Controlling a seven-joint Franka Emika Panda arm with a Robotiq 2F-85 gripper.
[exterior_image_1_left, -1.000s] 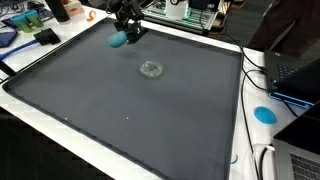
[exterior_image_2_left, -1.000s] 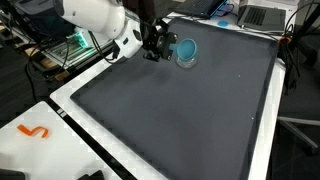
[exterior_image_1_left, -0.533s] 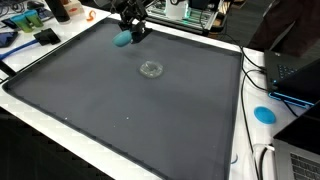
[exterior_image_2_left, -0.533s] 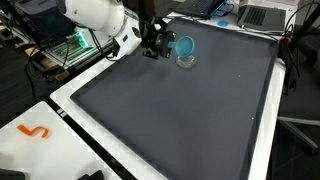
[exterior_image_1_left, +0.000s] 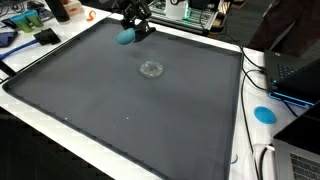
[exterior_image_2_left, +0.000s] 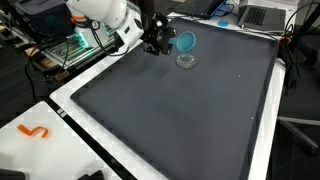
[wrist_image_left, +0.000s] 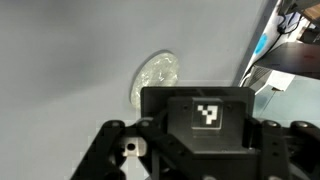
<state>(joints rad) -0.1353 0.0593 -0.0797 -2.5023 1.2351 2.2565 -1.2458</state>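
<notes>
Lying wide open across the dark mat (exterior_image_1_left: 130, 115) in front of and on both flanks of the clear glass dish (exterior_image_1_left: 151, 69), tightening only behind the dish around the gripper (exterior_image_1_left: 131, 32) clamping a blue cup (exterior_image_1_left: 123, 39), crowding well beside the dish with laptops (exterior_image_1_left: 292, 72) off the mat.

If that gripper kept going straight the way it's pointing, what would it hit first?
Most likely the grey mat, near the clear dish that the wrist view shows ahead. The blue cup in the gripper may touch first; depth is unclear.
</notes>
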